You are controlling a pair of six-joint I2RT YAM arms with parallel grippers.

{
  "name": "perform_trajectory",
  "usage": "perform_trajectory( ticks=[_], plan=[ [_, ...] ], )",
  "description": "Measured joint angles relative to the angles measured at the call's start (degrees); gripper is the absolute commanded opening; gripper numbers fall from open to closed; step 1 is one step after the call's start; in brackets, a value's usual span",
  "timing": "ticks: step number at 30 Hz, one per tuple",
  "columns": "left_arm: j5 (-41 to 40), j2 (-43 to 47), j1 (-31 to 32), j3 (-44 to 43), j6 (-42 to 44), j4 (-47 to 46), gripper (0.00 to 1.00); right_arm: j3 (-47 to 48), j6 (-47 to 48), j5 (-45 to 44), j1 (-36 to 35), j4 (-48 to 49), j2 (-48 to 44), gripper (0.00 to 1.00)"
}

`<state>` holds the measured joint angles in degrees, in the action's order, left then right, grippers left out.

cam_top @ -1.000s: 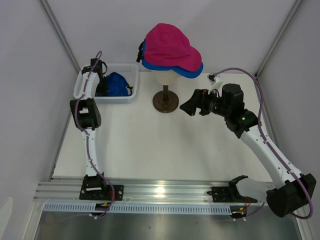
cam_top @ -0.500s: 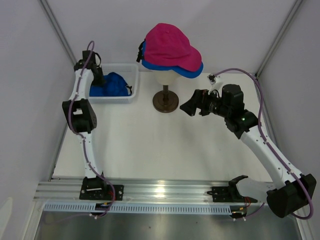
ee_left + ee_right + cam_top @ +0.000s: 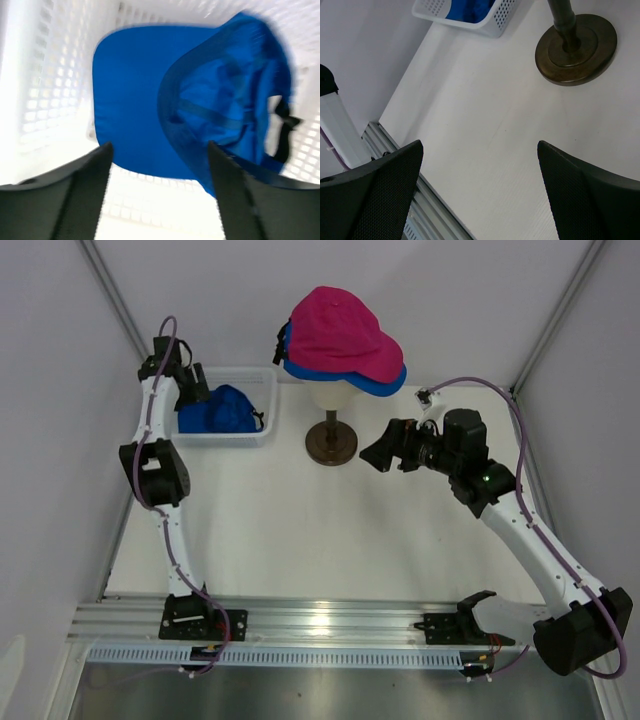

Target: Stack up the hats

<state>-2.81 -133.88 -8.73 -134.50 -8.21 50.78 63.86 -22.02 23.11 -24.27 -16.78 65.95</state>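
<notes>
A magenta pink hat sits on top of a blue hat on the cream mannequin head. A second blue hat lies in the white basket. In the left wrist view this hat lies upside down, brim to the left and strap to the right. My left gripper hovers over the basket's left end, open, with nothing between its fingers. My right gripper hangs wide open above the table, right of the stand and empty.
The mannequin's dark round stand base is on the table between the basket and my right gripper. The basket is in the back left corner, close to the left wall. A metal rail runs along the near edge.
My left gripper has opened from shut, and its wrist has swung left and back over the basket's end. The blue hat in the basket has not noticeably moved. The right arm is unmoved.
</notes>
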Motion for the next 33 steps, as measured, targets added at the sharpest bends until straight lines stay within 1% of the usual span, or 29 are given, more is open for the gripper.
perform_trajectory(
  ticks=[1, 2, 3, 8, 17, 18, 19, 21, 22, 24, 25, 27, 28, 29, 33],
  plan=[
    [0.1, -1.0, -0.3, -0.1, -0.4, 0.2, 0.87, 0.0, 0.0, -0.1, 0.0, 0.0, 0.0, 1.00],
    [0.3, -2.1, -0.6, -0.1, -0.7, 0.8, 0.97, 0.0, 0.0, -0.2, 0.0, 0.0, 0.0, 1.00],
    [0.5, -3.1, -1.1, -0.1, -0.8, 1.3, 0.99, 0.0, 0.0, -0.3, 0.0, 0.0, 0.0, 0.99],
    [1.3, -7.1, -3.6, -0.1, -0.9, 4.1, 0.99, 0.0, -0.5, -0.4, 0.0, 0.3, 0.6, 0.99],
    [3.1, -10.0, -6.9, -1.0, -0.7, 8.4, 0.99, 0.1, -1.3, -0.3, -1.2, 1.3, 4.1, 1.00],
    [3.4, -10.3, -7.2, -1.0, -0.6, 8.8, 0.98, 0.2, -1.3, -0.3, -1.4, 1.4, 4.5, 1.00],
    [3.8, -10.5, -7.4, -1.0, -0.3, 9.2, 0.87, 0.4, -1.4, -0.3, -1.5, 1.3, 4.8, 0.99],
    [5.5, -10.8, -7.6, -1.1, 0.0, 9.8, 0.76, 0.8, -1.4, -0.2, -1.7, 1.3, 5.5, 1.00],
    [6.2, -11.0, -7.7, -1.1, 0.2, 10.0, 0.64, 1.0, -1.4, -0.2, -1.8, 1.3, 5.7, 1.00],
    [7.3, -11.3, -7.8, -1.1, 0.6, 10.3, 0.54, 1.2, -1.4, -0.2, -1.9, 1.2, 5.7, 0.99],
    [7.9, -11.5, -7.9, -1.1, 0.8, 10.5, 0.41, 1.3, -1.4, -0.3, -2.0, 1.3, 5.7, 1.00],
    [9.2, -11.6, -8.1, -1.1, 0.6, 10.9, 0.26, 1.3, -1.4, -0.4, -2.2, 1.3, 5.7, 0.99],
    [9.8, -11.6, -8.2, -1.1, 0.6, 11.1, 0.11, 1.3, -1.4, -0.5, -2.2, 1.3, 5.7, 0.99],
    [10.5, -11.6, -8.3, -1.1, 0.6, 11.3, 0.01, 1.3, -1.5, -0.6, -2.3, 1.3, 5.7, 1.00],
    [12.7, -11.6, -9.0, -1.1, 0.6, 11.3, 0.01, 1.3, -1.5, -0.9, -2.4, 1.3, 5.7, 0.99]
  ],
)
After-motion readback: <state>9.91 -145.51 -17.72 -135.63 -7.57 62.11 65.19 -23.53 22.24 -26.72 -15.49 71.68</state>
